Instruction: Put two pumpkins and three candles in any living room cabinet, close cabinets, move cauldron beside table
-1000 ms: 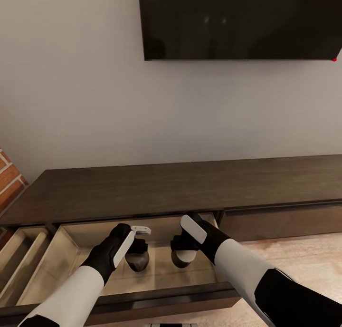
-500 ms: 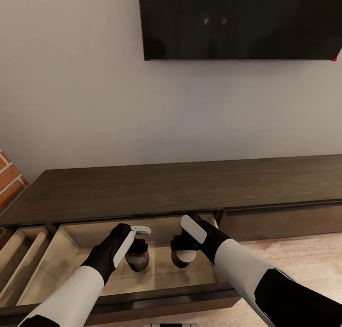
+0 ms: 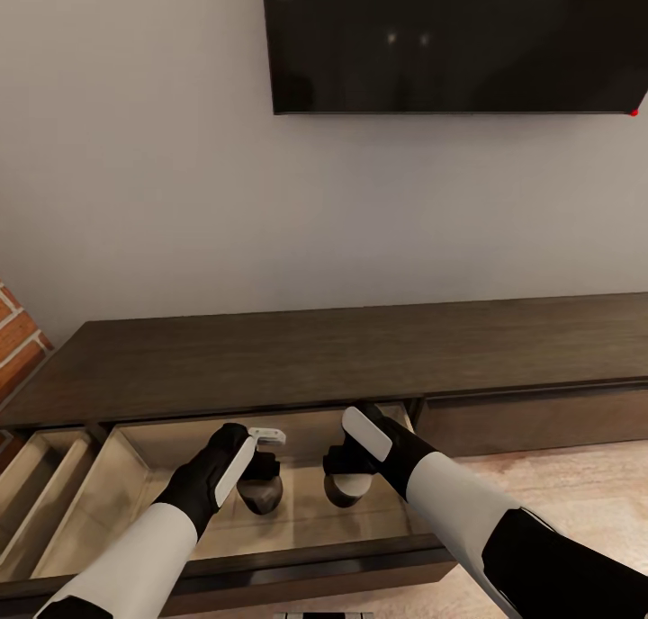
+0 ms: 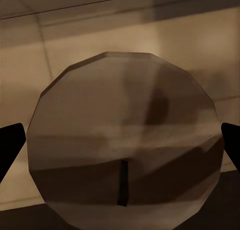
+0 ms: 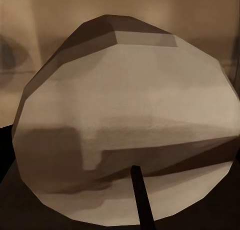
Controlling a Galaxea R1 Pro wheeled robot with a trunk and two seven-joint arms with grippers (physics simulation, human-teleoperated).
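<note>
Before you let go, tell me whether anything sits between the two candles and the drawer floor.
Nothing visible does. The left gripper and right gripper each hold a candle inside the open drawer of the cabinet, over bare beige floor.

Head view: set high, facing forward and down over both arms toward a white wall, a black TV (image 3: 454,39) and a long dark cabinet (image 3: 342,354), with its open drawer (image 3: 135,475) low and near. Left wrist view: very close, looking along the left pincer (image 3: 261,470) straight onto the top of a candle (image 4: 122,140) against the beige drawer floor. Right wrist view: equally close, aimed down at another candle (image 5: 125,125). Shared by all three: the drawer's interior and those candles.
</note>
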